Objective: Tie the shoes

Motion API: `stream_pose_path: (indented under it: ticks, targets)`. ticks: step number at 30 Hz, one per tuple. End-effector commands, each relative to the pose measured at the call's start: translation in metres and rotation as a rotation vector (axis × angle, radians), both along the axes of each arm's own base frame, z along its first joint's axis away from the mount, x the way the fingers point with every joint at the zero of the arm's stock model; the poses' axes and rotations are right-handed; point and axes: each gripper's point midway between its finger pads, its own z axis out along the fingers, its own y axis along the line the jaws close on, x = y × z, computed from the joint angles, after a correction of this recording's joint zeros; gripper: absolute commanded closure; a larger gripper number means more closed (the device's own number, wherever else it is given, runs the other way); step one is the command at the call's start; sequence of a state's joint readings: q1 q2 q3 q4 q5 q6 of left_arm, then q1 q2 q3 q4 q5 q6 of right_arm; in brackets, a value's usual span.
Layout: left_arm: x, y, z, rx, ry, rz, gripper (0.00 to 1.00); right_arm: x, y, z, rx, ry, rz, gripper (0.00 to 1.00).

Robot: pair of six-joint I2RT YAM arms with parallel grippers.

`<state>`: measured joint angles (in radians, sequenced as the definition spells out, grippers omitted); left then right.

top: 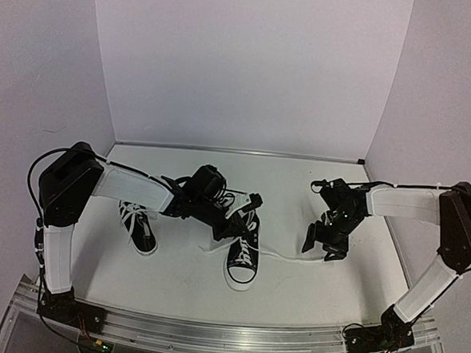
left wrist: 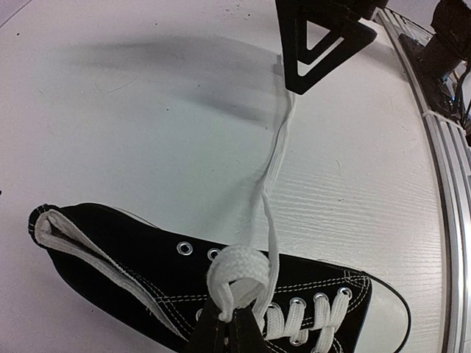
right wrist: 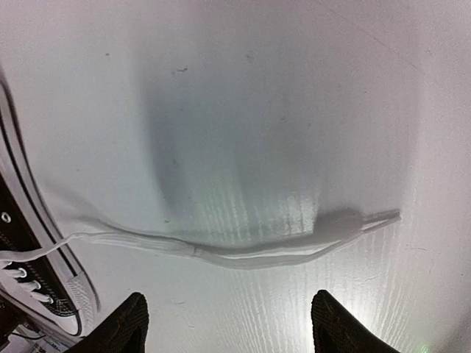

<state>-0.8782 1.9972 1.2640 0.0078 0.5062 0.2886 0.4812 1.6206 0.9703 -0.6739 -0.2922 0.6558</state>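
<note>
The left claw, top view: over the tongue of the centre shoe, whose toe points toward the arms; the second shoe lies apart to its left. The right claw hangs over the far end of a loose lace. Left wrist view: left claw pressed together, pinching a lace loop above the eyelets. Right wrist view: right claw spread, holding nothing. The loose lace lies flat on the table just ahead of it, long axis crosswise, running back to the shoe. The right arm is nearer.
</note>
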Motion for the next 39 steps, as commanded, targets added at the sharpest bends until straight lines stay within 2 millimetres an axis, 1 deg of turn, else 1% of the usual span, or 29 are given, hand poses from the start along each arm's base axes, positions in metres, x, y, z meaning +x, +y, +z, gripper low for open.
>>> stream_pose_path:
  ticks: [1, 4, 8, 11, 13, 14, 16, 17, 18, 19, 20, 22, 24, 27, 29, 31, 32, 33, 35, 36, 37, 39]
  targets:
    - [0.005, -0.013, 0.021, -0.067, -0.034, -0.021, 1.0, 0.007, -0.01, -0.016, -0.092, 0.014, -0.004, 0.27]
    - [0.004, -0.014, 0.019, -0.068, -0.028, -0.022, 1.0, 0.015, -0.003, -0.025, -0.09, 0.022, 0.009, 0.27]
    - [0.005, -0.013, 0.019, -0.061, -0.039, -0.023, 1.0, 0.021, -0.001, -0.038, -0.102, 0.035, 0.028, 0.27]
    - [0.007, -0.014, 0.019, -0.057, -0.046, -0.024, 1.0, 0.025, 0.0, -0.043, -0.105, 0.033, 0.033, 0.32]
    - [0.008, -0.015, 0.02, -0.06, -0.049, -0.024, 1.0, 0.029, 0.004, -0.044, -0.094, 0.03, 0.042, 0.42]
    - [0.008, -0.016, 0.02, -0.06, -0.048, -0.024, 1.0, 0.031, 0.007, -0.045, -0.087, 0.033, 0.049, 0.5]
    - [0.009, -0.017, 0.019, -0.06, -0.049, -0.027, 1.0, 0.037, 0.013, -0.045, -0.073, 0.029, 0.067, 0.7]
    - [0.009, -0.017, 0.018, -0.059, -0.051, -0.029, 1.0, 0.04, 0.017, -0.044, -0.06, 0.026, 0.078, 0.85]
    - [0.009, -0.018, 0.018, -0.058, -0.055, -0.032, 1.0, 0.043, 0.021, -0.042, -0.046, 0.02, 0.088, 0.96]
    - [0.009, -0.018, 0.018, -0.058, -0.058, -0.033, 1.0, 0.049, 0.026, -0.037, -0.03, 0.007, 0.095, 1.0]
    - [0.009, -0.018, 0.019, -0.061, -0.061, -0.037, 1.0, 0.054, 0.031, -0.031, -0.012, -0.009, 0.101, 1.0]
    - [0.007, -0.019, 0.021, -0.072, -0.067, -0.049, 1.0, 0.072, 0.042, -0.01, 0.029, -0.07, 0.106, 1.0]
    - [0.005, -0.019, 0.022, -0.085, -0.072, -0.064, 1.0, 0.094, 0.055, 0.019, 0.072, -0.147, 0.108, 1.0]
    - [0.003, -0.017, 0.021, -0.073, -0.086, -0.08, 1.0, 0.125, 0.08, 0.066, 0.161, -0.266, 0.138, 1.0]
    - [0.002, -0.014, 0.022, -0.068, -0.111, -0.095, 1.0, 0.144, 0.102, 0.099, 0.241, -0.349, 0.176, 1.0]
    - [-0.001, -0.011, 0.021, -0.062, -0.127, -0.106, 1.0, 0.157, 0.125, 0.125, 0.317, -0.405, 0.219, 1.0]
    - [-0.002, -0.01, 0.021, -0.06, -0.134, -0.114, 1.0, 0.16, 0.137, 0.129, 0.352, -0.405, 0.241, 1.0]
    - [-0.003, -0.009, 0.021, -0.057, -0.137, -0.12, 1.0, 0.162, 0.15, 0.138, 0.38, -0.42, 0.264, 1.0]
    - [-0.006, -0.007, 0.02, -0.054, -0.145, -0.134, 1.0, 0.159, 0.178, 0.143, 0.439, -0.414, 0.319, 1.0]
    - [-0.008, -0.006, 0.02, -0.055, -0.149, -0.138, 1.0, 0.158, 0.19, 0.139, 0.456, -0.399, 0.338, 1.0]
    - [-0.009, -0.006, 0.02, -0.052, -0.155, -0.144, 1.0, 0.152, 0.208, 0.141, 0.486, -0.391, 0.371, 1.0]
    - [-0.013, -0.006, 0.021, -0.048, -0.173, -0.165, 1.0, 0.14, 0.233, 0.136, 0.524, -0.356, 0.413, 1.0]
